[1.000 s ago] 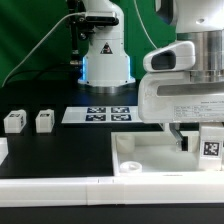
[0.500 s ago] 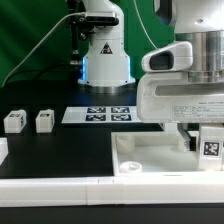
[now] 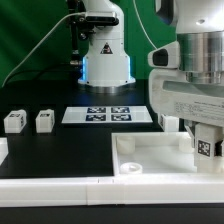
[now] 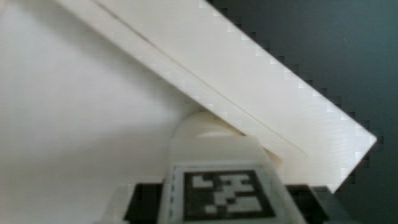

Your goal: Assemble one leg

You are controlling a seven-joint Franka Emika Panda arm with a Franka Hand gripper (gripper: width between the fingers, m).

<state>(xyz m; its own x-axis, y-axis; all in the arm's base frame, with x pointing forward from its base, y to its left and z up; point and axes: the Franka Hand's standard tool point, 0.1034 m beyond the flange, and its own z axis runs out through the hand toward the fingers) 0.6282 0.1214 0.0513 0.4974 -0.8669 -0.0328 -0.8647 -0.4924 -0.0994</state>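
My biggest risk is the panel (image 3: 160, 155): if I come down off-centre over its socket, the leg (image 3: 205, 146) jams on the rim, tilts, or shoves the panel across the surface (image 3: 60, 150). A loose grip would let the leg twist. My arm hangs almost straight down at the exterior view's right, above the panel's near right corner. My end effector (image 3: 203, 140) is narrow, clamped on the leg, whose tag faces outward; two spare legs (image 3: 28, 121) sit well apart at the left.
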